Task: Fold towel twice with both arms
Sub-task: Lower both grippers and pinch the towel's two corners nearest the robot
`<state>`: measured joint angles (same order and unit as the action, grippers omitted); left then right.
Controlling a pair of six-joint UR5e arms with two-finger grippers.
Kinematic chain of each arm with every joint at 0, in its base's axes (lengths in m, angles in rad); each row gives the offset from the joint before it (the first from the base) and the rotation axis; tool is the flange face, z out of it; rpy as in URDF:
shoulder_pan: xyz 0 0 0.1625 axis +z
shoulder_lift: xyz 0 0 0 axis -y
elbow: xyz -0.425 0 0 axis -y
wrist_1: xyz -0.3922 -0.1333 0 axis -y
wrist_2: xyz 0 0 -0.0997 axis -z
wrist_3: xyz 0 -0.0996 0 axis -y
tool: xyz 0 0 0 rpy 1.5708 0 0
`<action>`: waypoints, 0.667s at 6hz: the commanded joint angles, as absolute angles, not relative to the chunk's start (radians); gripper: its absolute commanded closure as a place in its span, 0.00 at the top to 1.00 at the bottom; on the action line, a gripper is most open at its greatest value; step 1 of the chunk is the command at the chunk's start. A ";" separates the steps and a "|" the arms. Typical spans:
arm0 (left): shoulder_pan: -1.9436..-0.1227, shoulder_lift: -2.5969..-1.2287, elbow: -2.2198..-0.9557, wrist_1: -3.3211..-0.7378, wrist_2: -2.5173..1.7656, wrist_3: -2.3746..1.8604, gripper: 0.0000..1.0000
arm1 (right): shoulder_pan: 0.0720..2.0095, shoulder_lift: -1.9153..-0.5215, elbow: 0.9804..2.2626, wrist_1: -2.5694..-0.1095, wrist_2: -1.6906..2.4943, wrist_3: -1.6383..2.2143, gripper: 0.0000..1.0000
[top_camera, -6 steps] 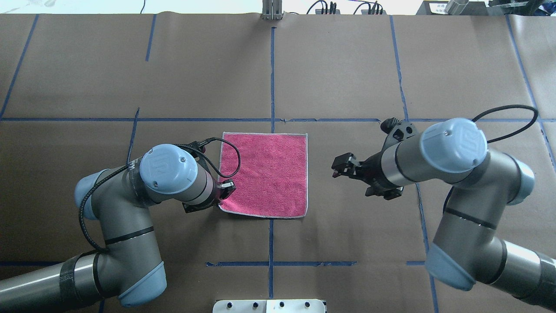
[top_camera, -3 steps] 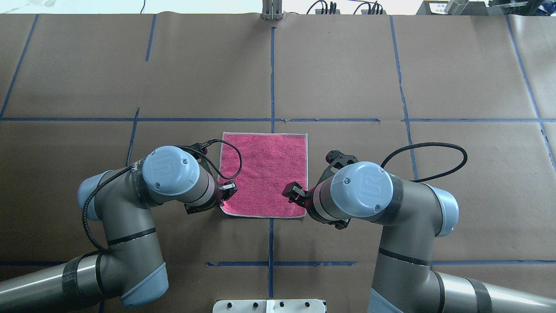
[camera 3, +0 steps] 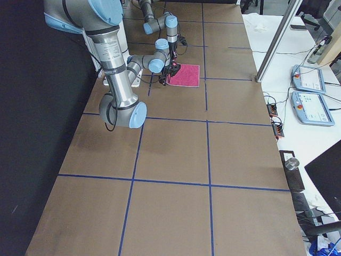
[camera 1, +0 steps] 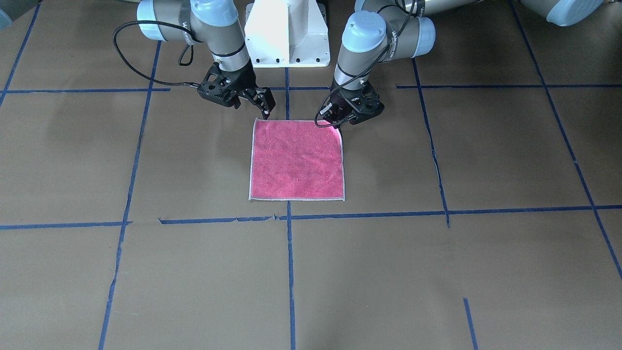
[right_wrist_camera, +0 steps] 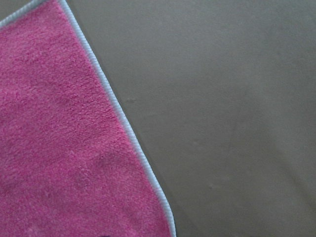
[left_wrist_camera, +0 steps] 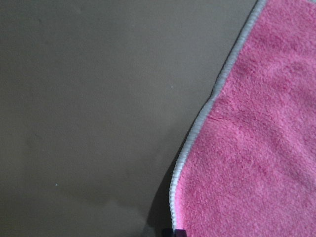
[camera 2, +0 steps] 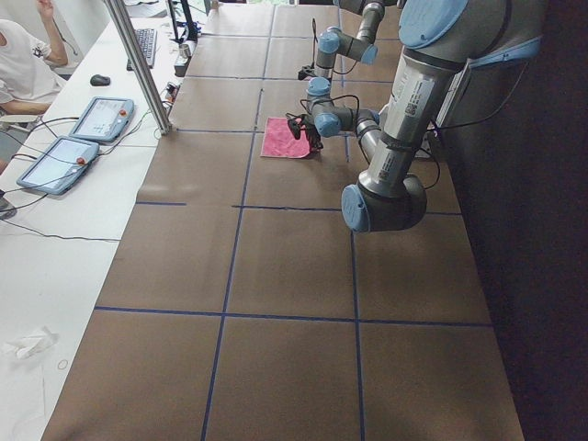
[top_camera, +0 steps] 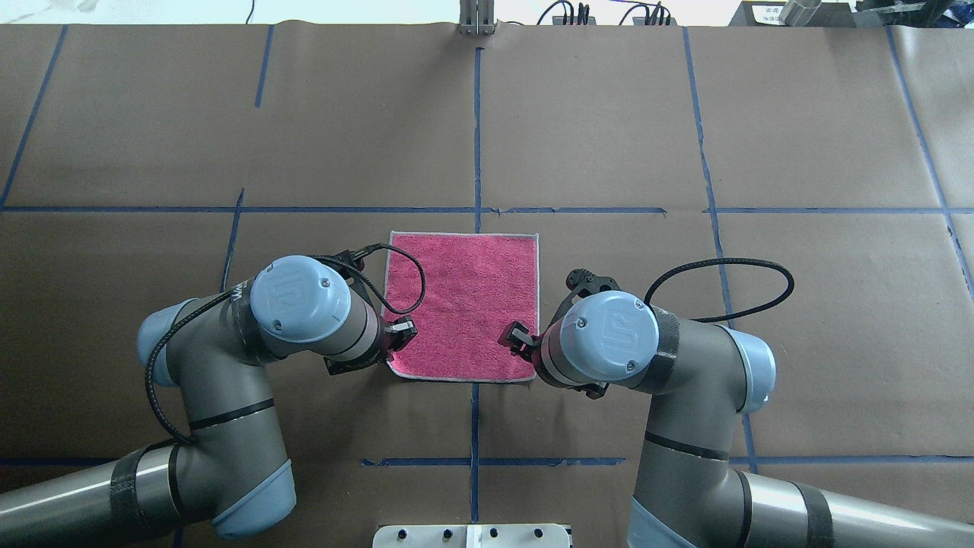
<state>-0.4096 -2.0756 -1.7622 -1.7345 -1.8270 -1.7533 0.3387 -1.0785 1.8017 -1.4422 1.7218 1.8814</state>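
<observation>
The towel (top_camera: pixel 463 307) lies flat on the brown table, pink face up, with light grey edging; it also shows in the front view (camera 1: pixel 296 160). My left gripper (top_camera: pixel 397 337) sits at its near left corner, seemingly shut on the towel's edge. In the left wrist view the edge (left_wrist_camera: pixel 197 128) is kinked and slightly lifted, with a dark fingertip at the bottom. My right gripper (top_camera: pixel 516 340) hovers at the near right corner, jaws open. It also shows in the front view (camera 1: pixel 265 108). The right wrist view shows the towel (right_wrist_camera: pixel 59 163) and no fingers.
The white pedestal (camera 1: pixel 286 34) stands between the arms at the table's near edge. Blue tape lines (top_camera: pixel 477 137) grid the table. Tablets (camera 2: pixel 101 118) and a metal post (camera 2: pixel 138 64) stand on the operators' side.
My right arm has swung in from the right of the towel to its near right corner. My left arm has barely moved.
</observation>
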 commanded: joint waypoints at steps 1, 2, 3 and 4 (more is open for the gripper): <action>-0.410 -2.075 -1.766 -1.733 -1.827 -1.753 0.00 | 0.334 -1.057 1.776 -1.442 1.718 1.885 0.86; -0.410 -2.075 -1.766 -1.733 -1.827 -1.753 0.00 | 0.334 -1.027 1.741 -1.442 1.715 1.885 0.84; -0.410 -2.075 -1.769 -1.733 -1.827 -1.753 0.00 | 0.334 -1.020 1.726 -1.439 1.712 1.885 0.82; -0.410 -2.074 -1.769 -1.732 -1.827 -1.753 0.00 | 0.336 -1.020 1.727 -1.440 1.712 1.887 0.79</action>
